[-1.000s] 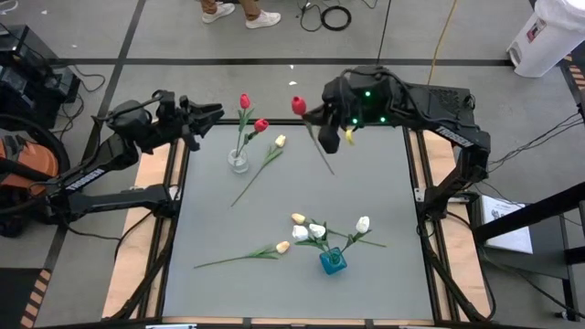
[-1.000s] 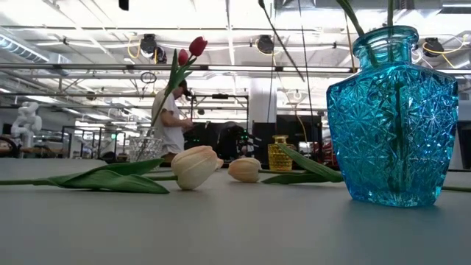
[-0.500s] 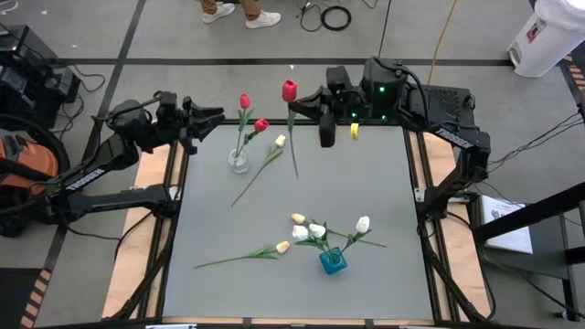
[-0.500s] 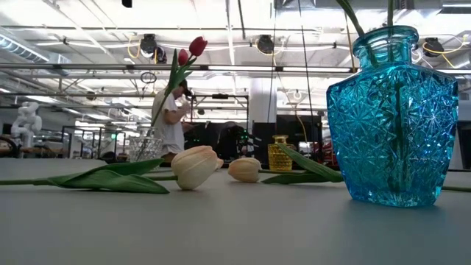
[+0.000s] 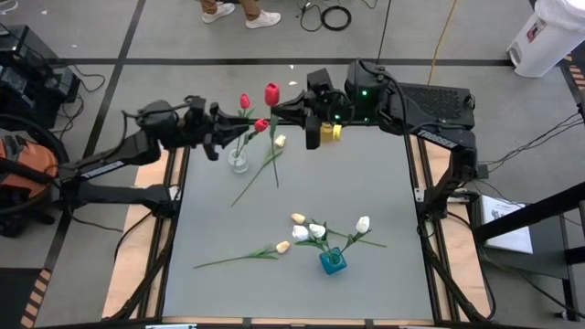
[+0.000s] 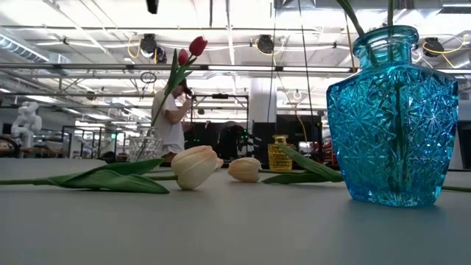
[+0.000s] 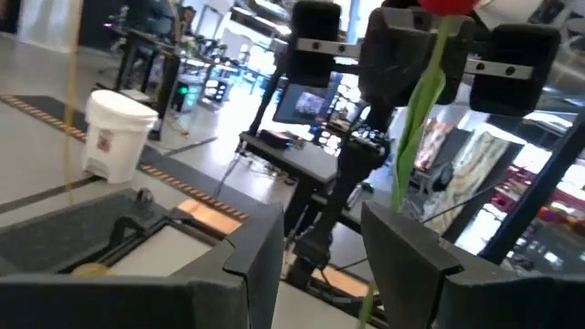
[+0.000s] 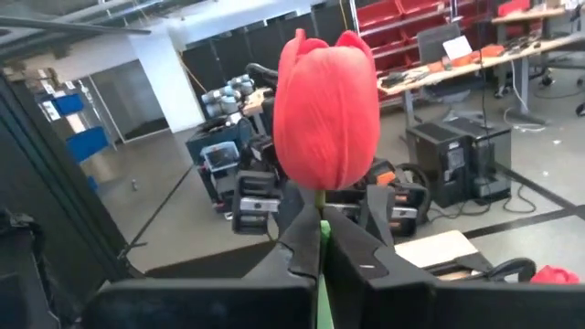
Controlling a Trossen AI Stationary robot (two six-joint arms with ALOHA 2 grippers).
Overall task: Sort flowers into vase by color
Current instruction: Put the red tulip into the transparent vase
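The right gripper (image 5: 285, 113), clenched on a red tulip (image 5: 271, 94), has carried it nearer the clear vase (image 5: 238, 162); the left gripper (image 5: 222, 127) is open beside it.

A grey-topped bench (image 5: 366, 201) with pale wooden edges stands on a grey concrete floor (image 5: 164, 37) marked by dark lines. At two o'clock sits a white plastic bucket (image 5: 547, 37) (labelled); at twelve, a coiled black cable (image 5: 335, 16). Bright ceiling strip lights (image 6: 88, 15) hang above red storage shelving (image 8: 402, 37).

The dark right gripper (image 5: 279, 114) reaches leftward along the table's far edge, fingers clamped shut, facing the dark left gripper (image 5: 239, 134), whose fingers are spread.
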